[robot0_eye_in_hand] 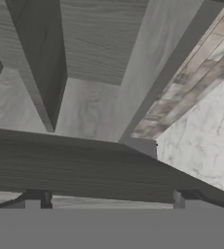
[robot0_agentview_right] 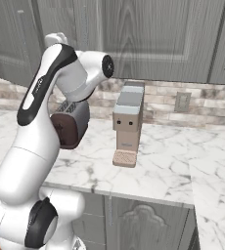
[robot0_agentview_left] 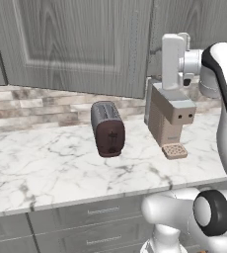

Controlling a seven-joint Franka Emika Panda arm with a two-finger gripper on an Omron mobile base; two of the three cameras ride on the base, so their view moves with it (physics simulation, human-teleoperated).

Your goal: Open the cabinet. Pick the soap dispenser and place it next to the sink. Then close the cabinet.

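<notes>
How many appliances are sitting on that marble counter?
2. A dark toaster stands left of the middle of the counter, and a tan coffee machine stands to its right, near the brick wall. The arm may hide others.

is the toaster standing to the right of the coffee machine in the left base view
No, the toaster stands on the marble counter to the left of the coffee machine, with a gap between them.
</notes>
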